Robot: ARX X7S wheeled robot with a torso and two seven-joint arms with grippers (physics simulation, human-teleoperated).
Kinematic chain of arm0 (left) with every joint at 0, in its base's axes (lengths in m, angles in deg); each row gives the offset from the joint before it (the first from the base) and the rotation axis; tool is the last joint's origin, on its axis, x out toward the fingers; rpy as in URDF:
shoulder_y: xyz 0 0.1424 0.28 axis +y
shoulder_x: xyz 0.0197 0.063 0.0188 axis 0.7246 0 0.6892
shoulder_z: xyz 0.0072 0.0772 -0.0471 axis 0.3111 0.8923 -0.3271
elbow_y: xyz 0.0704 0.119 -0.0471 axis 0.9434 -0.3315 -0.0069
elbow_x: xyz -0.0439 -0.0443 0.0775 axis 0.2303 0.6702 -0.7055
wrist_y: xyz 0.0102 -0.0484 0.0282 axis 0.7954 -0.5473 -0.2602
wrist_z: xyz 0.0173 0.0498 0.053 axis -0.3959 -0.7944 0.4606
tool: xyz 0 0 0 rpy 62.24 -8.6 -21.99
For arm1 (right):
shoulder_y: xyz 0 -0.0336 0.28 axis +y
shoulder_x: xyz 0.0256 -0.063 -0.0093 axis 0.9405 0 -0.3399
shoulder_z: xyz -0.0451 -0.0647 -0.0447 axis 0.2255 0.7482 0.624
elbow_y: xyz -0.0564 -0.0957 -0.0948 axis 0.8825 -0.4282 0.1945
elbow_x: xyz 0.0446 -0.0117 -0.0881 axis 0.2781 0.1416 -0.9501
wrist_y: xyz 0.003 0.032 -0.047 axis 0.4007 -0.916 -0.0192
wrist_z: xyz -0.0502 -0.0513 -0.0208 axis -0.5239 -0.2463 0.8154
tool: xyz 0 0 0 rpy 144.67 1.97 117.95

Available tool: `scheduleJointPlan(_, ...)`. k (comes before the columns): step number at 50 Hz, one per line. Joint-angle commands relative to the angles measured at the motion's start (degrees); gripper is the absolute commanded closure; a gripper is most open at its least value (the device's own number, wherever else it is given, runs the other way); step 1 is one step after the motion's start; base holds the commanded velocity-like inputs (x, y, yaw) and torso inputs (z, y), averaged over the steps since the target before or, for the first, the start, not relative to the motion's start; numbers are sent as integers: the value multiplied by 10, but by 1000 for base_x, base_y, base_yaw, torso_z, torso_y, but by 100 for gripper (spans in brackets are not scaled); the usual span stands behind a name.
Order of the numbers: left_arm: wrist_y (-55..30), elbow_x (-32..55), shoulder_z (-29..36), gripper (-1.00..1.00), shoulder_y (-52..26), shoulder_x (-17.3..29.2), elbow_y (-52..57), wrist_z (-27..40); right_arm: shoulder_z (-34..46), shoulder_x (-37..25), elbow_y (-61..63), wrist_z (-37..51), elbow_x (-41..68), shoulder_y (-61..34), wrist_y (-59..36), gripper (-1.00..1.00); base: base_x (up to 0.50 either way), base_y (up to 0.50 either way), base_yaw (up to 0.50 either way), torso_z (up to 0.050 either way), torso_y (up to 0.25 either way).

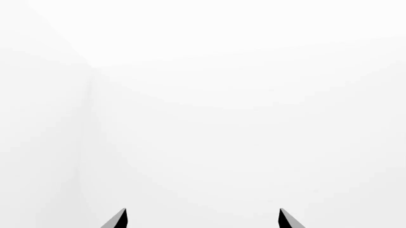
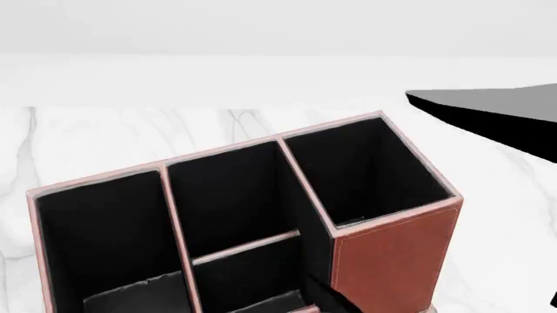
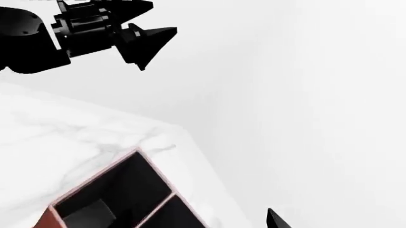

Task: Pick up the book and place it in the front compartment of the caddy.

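Left gripper (image 1: 203, 221): only two fingertips show in its wrist view, spread wide with nothing between them, facing blank white. Open and empty. From the right wrist view it hangs high above the table (image 3: 76, 137), well apart from the caddy (image 2: 396, 261).

Right gripper: one fingertip (image 3: 274, 219) shows at the frame edge and the other isn't visible, so can't tell if it's open or closed. No object is seen at that tip. It is above the caddy's corner, looking down into the cells.

Black slab (image 2: 496, 117) at the head view's right edge, raised over the table: can't tell if it's an arm part or something else. Small dark tip (image 2: 335, 303) low by the caddy wall is also unclear.

Caddy sits upright on the marble table, all cells looking empty. Front compartment (image 2: 235, 202): judged to be the small middle cell on the near side. The near small cell is cut off by the frame.

Book: not in any view, position unknown.

Step, as a judgement: pick not started, arms raised. Next move calls for getting the book in view, lowering an open gripper onto it and clamping across its thin sides, then carrying it upright over the small cell, a tight fit.
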Motion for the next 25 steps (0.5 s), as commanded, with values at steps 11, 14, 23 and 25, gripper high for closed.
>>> scheduleJointPlan(11, -2, 1, -4, -100, -1, -4, 5, -1, 90, -4, 10, -183, -22, -62, -44, -100, 0, 0, 0, 0, 0)
scheduleJointPlan(14, -2, 3, -4, -100, -2, -3, 5, 0, 96, -1, 17, -200, -32, -60, -49, -100, 0, 0, 0, 0, 0)
scheduleJointPlan(23, 0, 7, -5, -100, -2, 0, 4, 2, 119, 7, 37, -231, -59, -54, -59, -100, 0, 0, 0, 0, 0)
scheduleJointPlan(25, 0, 6, -4, -100, -2, 1, 4, 2, 123, 6, 46, -241, -61, -48, -62, -100, 0, 0, 0, 0, 0)
